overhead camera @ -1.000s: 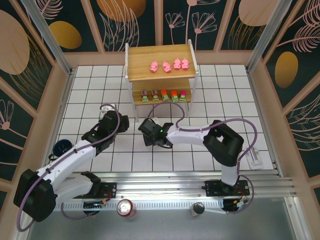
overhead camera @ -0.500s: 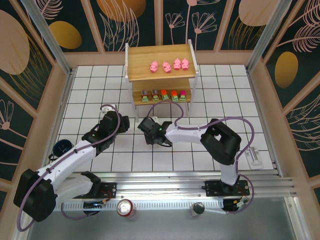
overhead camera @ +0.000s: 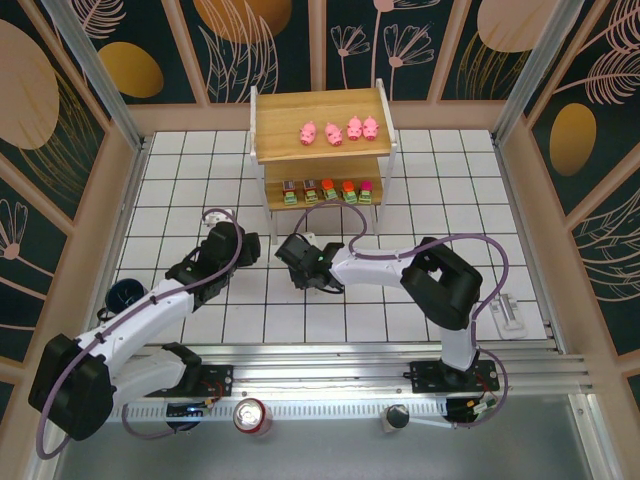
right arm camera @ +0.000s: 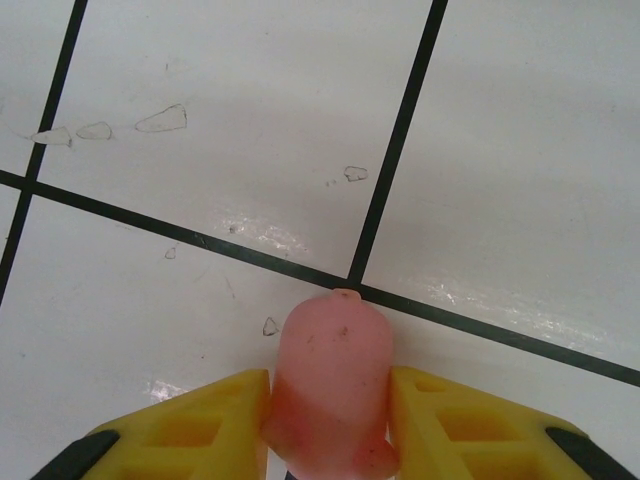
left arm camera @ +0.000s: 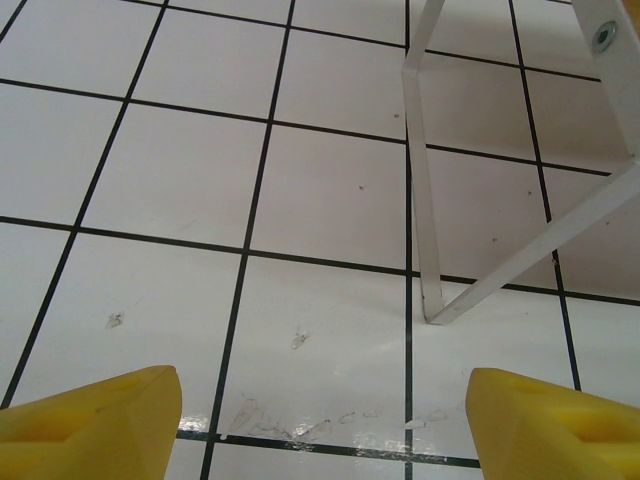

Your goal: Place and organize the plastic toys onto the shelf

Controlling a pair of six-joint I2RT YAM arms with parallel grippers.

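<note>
Seeing the pink pig (right arm camera: 335,350) on the white desk (right arm camera: 200,100), I note the right jaws closed against both its sides. Four other pigs (overhead camera: 338,130) stand on the top board of the shelf (overhead camera: 285,140). The left jaws are wide apart, empty, near a shelf leg (left arm camera: 415,200).

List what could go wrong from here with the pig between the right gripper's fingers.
1. The pig sits only at the very tips of the right gripper, so it may slip or twist out when lifted.
2. Four pigs stand close together on the top board of the shelf; setting a fifth beside them could topple one.
</note>
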